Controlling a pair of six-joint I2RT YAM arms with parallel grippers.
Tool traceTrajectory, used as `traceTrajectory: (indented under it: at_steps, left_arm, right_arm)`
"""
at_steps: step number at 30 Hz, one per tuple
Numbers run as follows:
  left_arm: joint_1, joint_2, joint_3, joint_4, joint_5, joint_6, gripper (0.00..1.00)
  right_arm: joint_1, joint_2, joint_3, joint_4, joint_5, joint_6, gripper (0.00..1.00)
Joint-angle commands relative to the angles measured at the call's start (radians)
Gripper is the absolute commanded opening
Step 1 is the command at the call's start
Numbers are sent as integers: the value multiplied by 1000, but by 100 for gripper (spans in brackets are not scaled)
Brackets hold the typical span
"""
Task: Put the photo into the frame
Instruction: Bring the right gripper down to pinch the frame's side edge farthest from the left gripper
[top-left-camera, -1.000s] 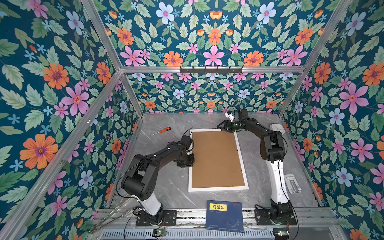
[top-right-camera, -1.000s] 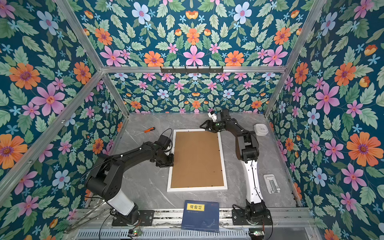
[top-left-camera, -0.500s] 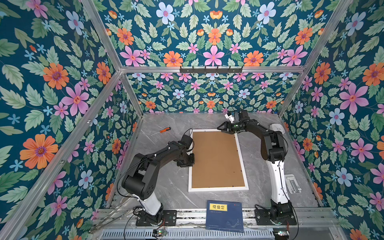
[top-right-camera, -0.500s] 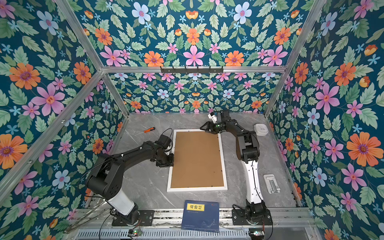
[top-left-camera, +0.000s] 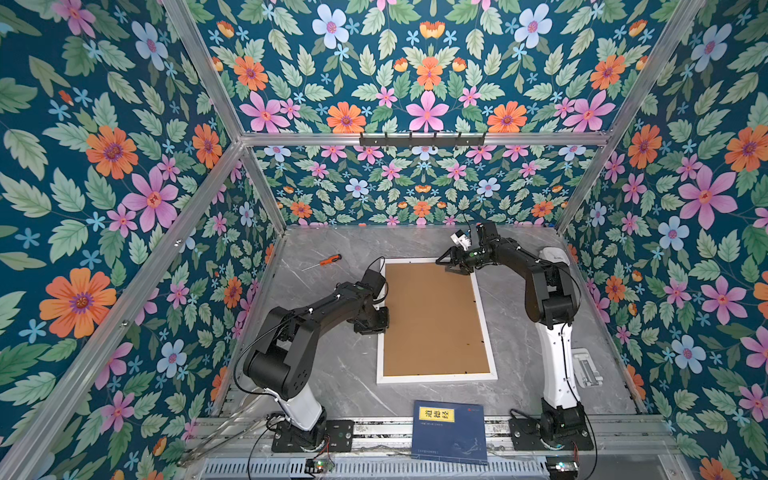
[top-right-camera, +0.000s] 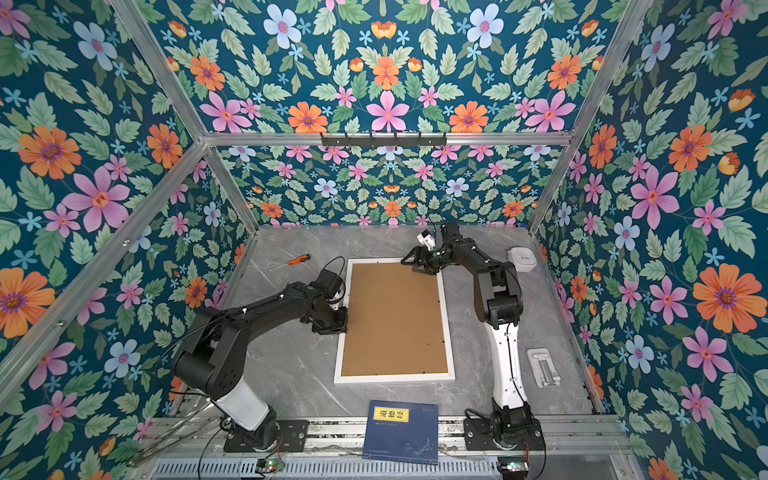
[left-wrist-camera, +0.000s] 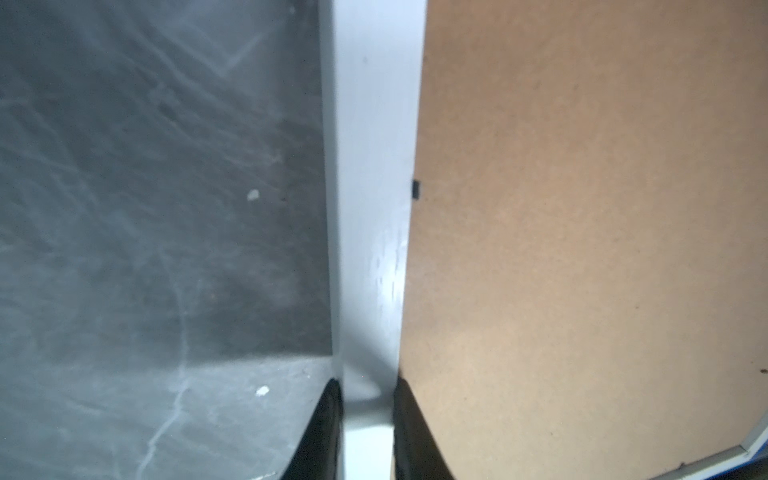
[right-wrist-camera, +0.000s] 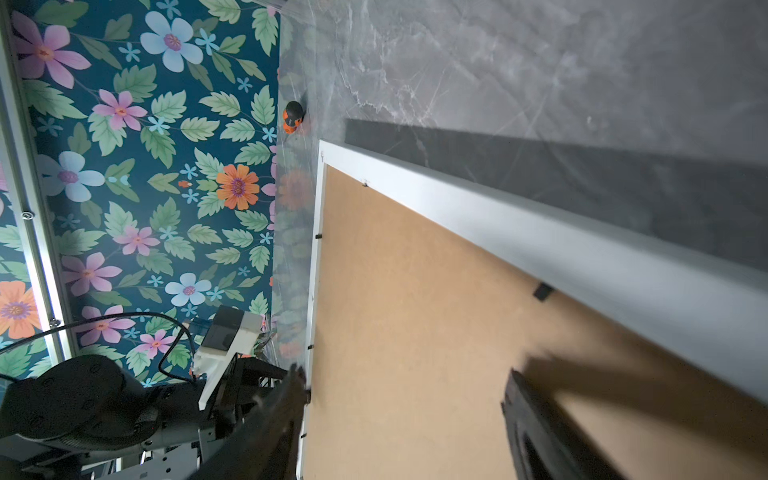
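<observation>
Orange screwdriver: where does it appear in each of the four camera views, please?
In a top view: the orange screwdriver lies on the table, beyond the frame's far left corner.
In a top view: same place.
Left wrist: not in it.
Right wrist: only its handle end, past that corner.
Shared landmark: the frame's left rail, in all four.

right hand (right-wrist-camera: 405, 386) — blurred | left hand (left-wrist-camera: 367, 384) — cut off by edge | frame (top-left-camera: 436, 378) rail partly behind left arm (top-left-camera: 316, 309)
</observation>
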Motion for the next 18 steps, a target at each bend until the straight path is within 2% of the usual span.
traceTrajectory:
  at_steps: [1, 6, 14, 18]
  left_arm:
    - [-1, 25, -12, 17, -48, -16, 23]
    - [-2, 21, -7, 10, -51, -18, 24]
    - [-2, 7, 24, -22, -69, -9, 33]
    - [-1, -4, 36, -34, -79, -6, 40]
  right_arm:
    - [1, -60, -26, -22, 53, 48, 75]
    - [1, -210, -149, 28, 108, 104, 75]
    - [1, -438, -353, -127, 409, 117, 72]
    - [1, -545, -479, -153, 482, 127, 71]
